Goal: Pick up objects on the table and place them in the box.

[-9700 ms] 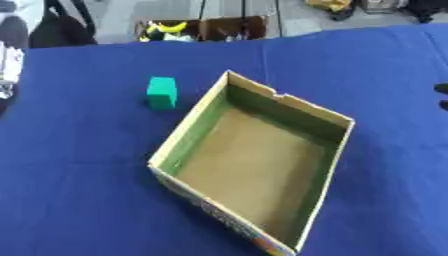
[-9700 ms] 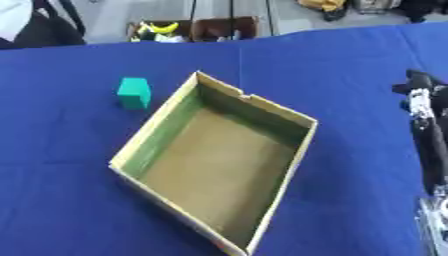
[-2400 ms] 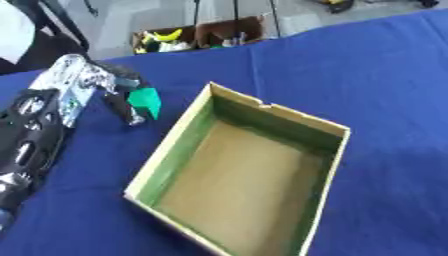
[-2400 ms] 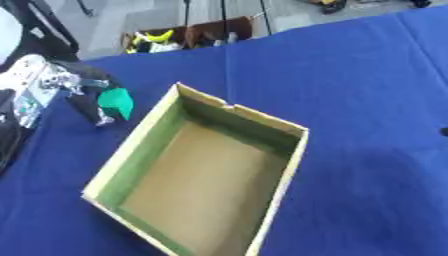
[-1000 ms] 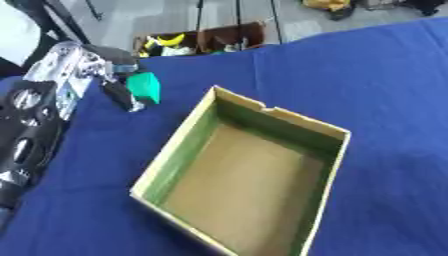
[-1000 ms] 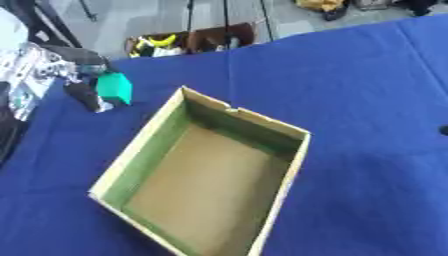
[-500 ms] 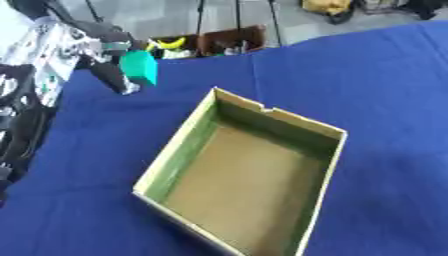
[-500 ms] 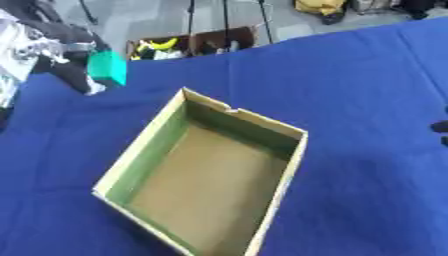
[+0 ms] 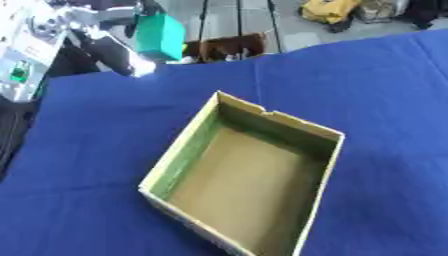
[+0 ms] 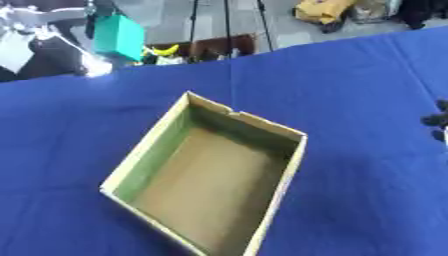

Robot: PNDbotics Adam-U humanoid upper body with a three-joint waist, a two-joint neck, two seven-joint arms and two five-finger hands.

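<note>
While the left hand (image 9: 96, 30) hung high at the upper left of the view, its fingers (image 9: 112, 14) and thumb were closed on the green block (image 9: 159, 36), pinching it from the side nearer the robot's left. The block was off the table, tilted a little, and showed against the floor beyond the table's far edge. The silver and black parts of the hand ran away from the block toward the left edge, where the forearm, pale with small markings, filled the corner.

Below the hand and toward the robot's right lay the cardboard box (image 9: 255, 172), open at the top and turned askew on the blue tablecloth (image 9: 385, 100). Its nearest corner to the hand was the far one with a notched rim; the block was well apart from that corner, above and to the left of it. The inner wall on the hand's side looked greenish, the floor of the box plain brown, and nothing lay inside it.

Farther still from the left hand, at the right edge of the right eye view, dark fingertips of the right hand (image 10: 436, 121) barely entered; whether they were spread or curled could not be told.

Past the table, behind the raised block, stood a dark bin (image 9: 229, 46) holding yellow things.
</note>
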